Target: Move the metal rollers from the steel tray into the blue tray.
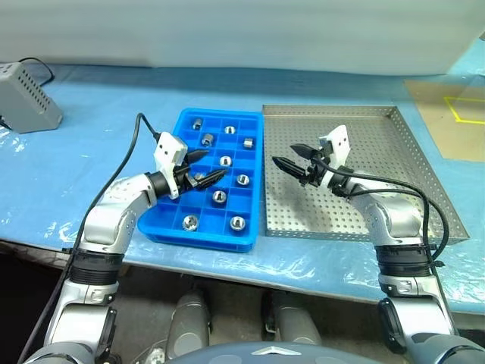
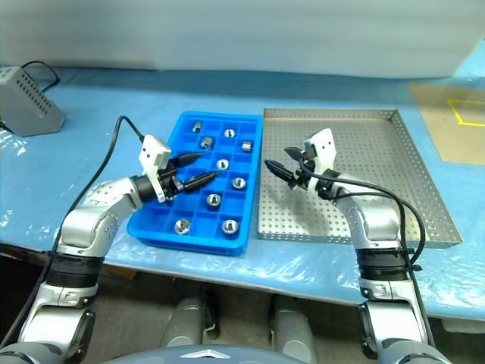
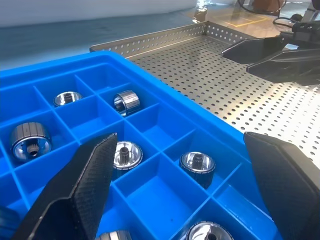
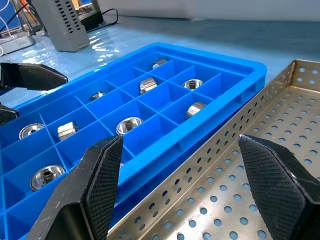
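Both arms reached out from the near edge of the counter (image 1: 68, 163), which was covered in blue plastic sheeting. Left claw (image 1: 203, 167) hung over the near-left part of the blue tray (image 1: 176, 220), fingers spread, nothing between them. Right claw (image 1: 297, 156) hung over the left half of the steel tray (image 1: 409, 152), fingers also spread and empty, pointing toward the blue tray.

Steel tray sat on the right, its perforated floor bare as far as visible; no rollers seen left on it. Blue tray sat just beside it on the left, long sides parallel, rims almost touching. Metal rollers (image 1: 238, 222) lay scattered singly in the blue compartments; about nine could be counted, a few on their sides, most upright with the hole up. One roller (image 3: 125, 154) sat close below the left claw's fingers.

Judged from this, the transfer looked finished or nearly so, so no pick direction mattered much: the task's things all lay to the right claw's left, nearer the left arm, already where they belonged. Next move probably a retreat of both arms toward the body. Room was open behind and above. Watch points: the steel tray's raised left rim below the right claw, and the blue tray's dividers under the left claw.

Grey box (image 1: 26, 98) with a cable stood at the counter's far left, well apart.
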Robot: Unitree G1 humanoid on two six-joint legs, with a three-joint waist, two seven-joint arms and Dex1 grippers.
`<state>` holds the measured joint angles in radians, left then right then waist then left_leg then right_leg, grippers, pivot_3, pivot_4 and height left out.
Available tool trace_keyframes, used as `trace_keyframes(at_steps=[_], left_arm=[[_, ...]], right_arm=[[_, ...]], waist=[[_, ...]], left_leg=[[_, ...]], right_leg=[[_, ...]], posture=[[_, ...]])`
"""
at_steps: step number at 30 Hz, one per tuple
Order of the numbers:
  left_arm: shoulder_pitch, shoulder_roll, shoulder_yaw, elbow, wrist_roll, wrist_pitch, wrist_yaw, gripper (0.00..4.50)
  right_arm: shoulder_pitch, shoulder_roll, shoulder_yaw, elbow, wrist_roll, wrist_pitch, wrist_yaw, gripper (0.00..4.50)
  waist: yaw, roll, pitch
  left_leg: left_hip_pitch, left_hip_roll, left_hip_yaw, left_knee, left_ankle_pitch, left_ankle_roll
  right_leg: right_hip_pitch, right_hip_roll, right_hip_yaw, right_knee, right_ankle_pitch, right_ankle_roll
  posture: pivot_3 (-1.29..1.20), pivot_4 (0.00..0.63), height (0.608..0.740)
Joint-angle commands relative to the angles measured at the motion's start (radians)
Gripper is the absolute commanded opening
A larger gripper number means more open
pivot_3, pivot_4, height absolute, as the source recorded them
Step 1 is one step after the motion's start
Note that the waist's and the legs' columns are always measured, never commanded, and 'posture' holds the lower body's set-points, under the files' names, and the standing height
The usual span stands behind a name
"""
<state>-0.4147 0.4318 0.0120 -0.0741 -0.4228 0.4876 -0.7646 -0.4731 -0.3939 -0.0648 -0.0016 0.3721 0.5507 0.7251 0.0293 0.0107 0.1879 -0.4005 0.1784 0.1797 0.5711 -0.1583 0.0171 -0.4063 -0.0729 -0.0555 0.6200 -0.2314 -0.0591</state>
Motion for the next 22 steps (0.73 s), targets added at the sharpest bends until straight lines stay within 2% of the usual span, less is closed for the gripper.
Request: trace_keyframes(at_steps=[1, 22], left_arm=[[0.001, 0.012, 0.026, -0.041, -0.014, -0.010, 0.002, 4.28], [-0.096, -0.009, -0.013, 0.072, 0.005, -0.051, -0.054, 4.28]], right_arm=[[-0.018, -0.001, 0.002, -0.007, 0.011, -0.023, 0.006, 3.79], [0.072, -0.052, -0.042, -0.096, 0.029, -0.013, -0.029, 3.79]], waist=[[0.003, 0.000, 0.000], [-0.005, 0.000, 0.000]], left_leg=[[0.000, 0.000, 0.000, 0.000, 0.000, 0.000], [0.000, 0.000, 0.000, 0.000, 0.000, 0.000]], right_leg=[[0.000, 0.000, 0.000, 0.000, 0.000, 0.000], [0.000, 0.000, 0.000, 0.000, 0.000, 0.000]], posture=[[-0.12, 0.150, 0.740], [-0.23, 0.150, 0.740]])
